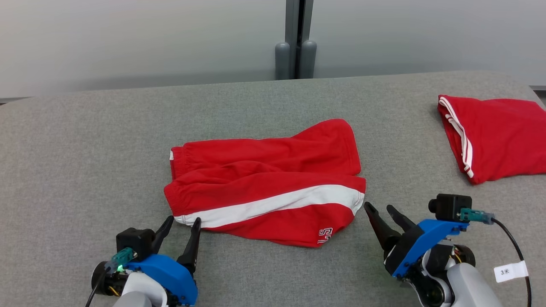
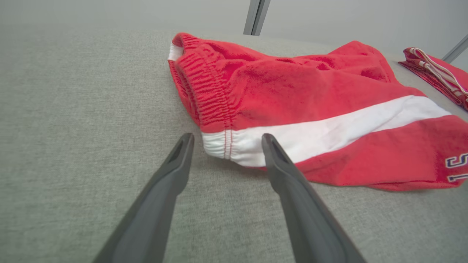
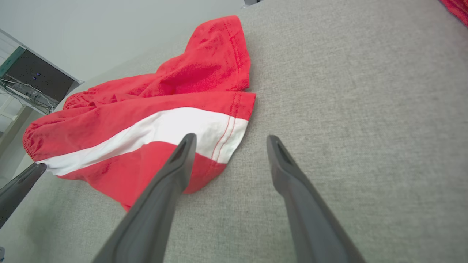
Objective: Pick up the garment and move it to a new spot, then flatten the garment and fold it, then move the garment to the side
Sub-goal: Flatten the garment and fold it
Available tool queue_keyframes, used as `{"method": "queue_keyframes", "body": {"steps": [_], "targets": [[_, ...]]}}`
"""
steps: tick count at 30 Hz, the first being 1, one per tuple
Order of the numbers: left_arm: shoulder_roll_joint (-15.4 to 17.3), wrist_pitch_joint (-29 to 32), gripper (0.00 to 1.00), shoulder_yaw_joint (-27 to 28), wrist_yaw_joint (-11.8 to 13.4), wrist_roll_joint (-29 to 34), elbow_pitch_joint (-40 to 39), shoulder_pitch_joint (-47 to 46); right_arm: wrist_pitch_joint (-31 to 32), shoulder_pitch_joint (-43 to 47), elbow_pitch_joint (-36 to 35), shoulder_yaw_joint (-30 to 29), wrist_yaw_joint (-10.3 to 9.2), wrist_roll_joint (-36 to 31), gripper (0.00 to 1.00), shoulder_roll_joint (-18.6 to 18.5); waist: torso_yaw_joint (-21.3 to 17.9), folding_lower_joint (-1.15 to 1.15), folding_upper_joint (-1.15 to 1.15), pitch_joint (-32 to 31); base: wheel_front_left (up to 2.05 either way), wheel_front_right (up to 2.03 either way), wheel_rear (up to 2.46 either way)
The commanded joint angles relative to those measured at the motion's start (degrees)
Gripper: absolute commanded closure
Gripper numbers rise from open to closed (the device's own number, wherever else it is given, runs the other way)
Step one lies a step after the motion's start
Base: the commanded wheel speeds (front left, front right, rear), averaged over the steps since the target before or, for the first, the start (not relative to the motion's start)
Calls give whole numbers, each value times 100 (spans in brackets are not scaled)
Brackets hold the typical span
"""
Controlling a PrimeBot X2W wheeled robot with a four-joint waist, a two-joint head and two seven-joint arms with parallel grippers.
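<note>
Grey tabletop (image 1: 76, 162) spreads wide — left of the red shorts (image 1: 264, 187).

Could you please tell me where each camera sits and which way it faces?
Head: on the head, facing forward and down at the red white-striped cloth shorts on the grey fabric table; left gripper and right gripper show, open.
Left wrist: along its fingers toward the shorts' waistband.
Right wrist: along its fingers toward the hem.
Shared: the shorts.
</note>
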Motion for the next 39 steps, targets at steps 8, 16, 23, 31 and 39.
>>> {"method": "queue_keyframes", "body": {"steps": [8, 16, 23, 31, 39], "targets": [[208, -140, 29, -564, -34, -366, 310, -418, 110, -712, 994, 166, 3, 812, 0, -12, 4, -1, -1, 176, 0, 0, 0], [253, -277, 100, -973, -35, -618, 592, -692, -145, -1290, 1766, 616, 3, 983, 0, -16, 49, -1, -1, 326, 0, 0, 0], [265, -409, 100, -1174, -35, -801, 754, -891, -342, -1636, 2232, 1143, 3, 746, 0, -15, 82, -1, -1, 420, 0, 0, 0], [271, -475, 100, -1323, -35, -927, 856, -1059, -593, -1848, 2461, 1366, 2, 278, 0, -14, 92, -1, -1, 465, 0, 0, 0], [306, -493, 100, -1331, -35, -969, 893, -1063, -618, -1536, 1954, 1460, 3, 258, 0, -16, 58, -1, -1, 439, 0, 0, 0]]}}
